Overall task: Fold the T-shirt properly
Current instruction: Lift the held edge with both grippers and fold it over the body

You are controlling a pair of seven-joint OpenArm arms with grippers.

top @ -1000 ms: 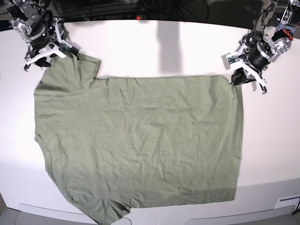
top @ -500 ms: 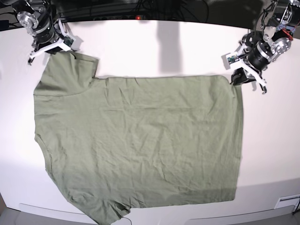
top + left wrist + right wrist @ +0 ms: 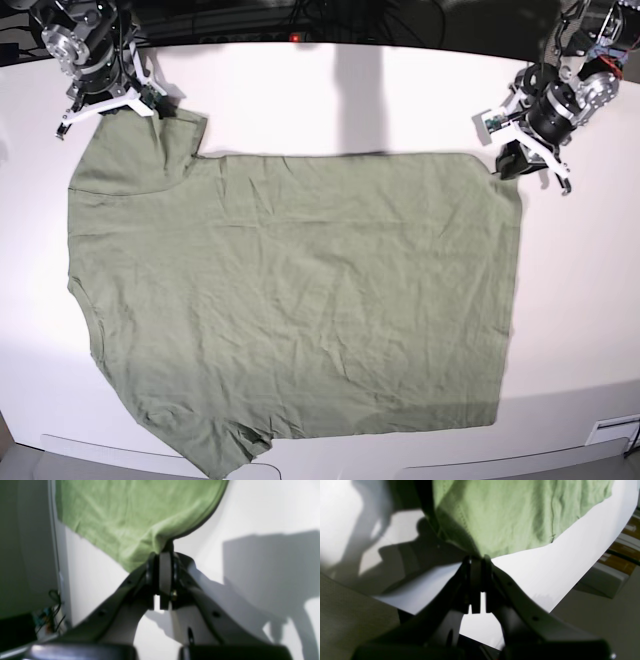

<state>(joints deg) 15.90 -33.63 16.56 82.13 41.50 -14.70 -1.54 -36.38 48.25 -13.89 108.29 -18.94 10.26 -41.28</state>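
In the base view, the shirt (image 3: 300,300) lies spread flat on the white table (image 3: 320,90), slightly wrinkled, covering most of the surface; one sleeve reaches toward the upper left corner and another shows at the bottom edge, near the table's front rim. The right gripper (image 3: 150,100) sits at the upper left, at the tip of that upper sleeve, and the left gripper (image 3: 512,160) sits at the upper right, at the shirt's top right corner. In the left wrist view, the left gripper (image 3: 163,552) has its jaws pressed together with a pinch of green cloth between them; the shirt (image 3: 130,512) rises away from the tips in a small tented fold, its curved edge running off to the upper right over the white table (image 3: 262,510), where the arm's shadow falls. In the right wrist view, the right gripper (image 3: 476,556) is likewise clamped shut, and the shirt (image 3: 515,512) bunches right at its tips; the stitched hem of the sleeve runs along the left side, though that corner is in deep shadow, so how much cloth is caught is hard to tell. The table (image 3: 545,575) shows bright beneath the cloth's lower edge.
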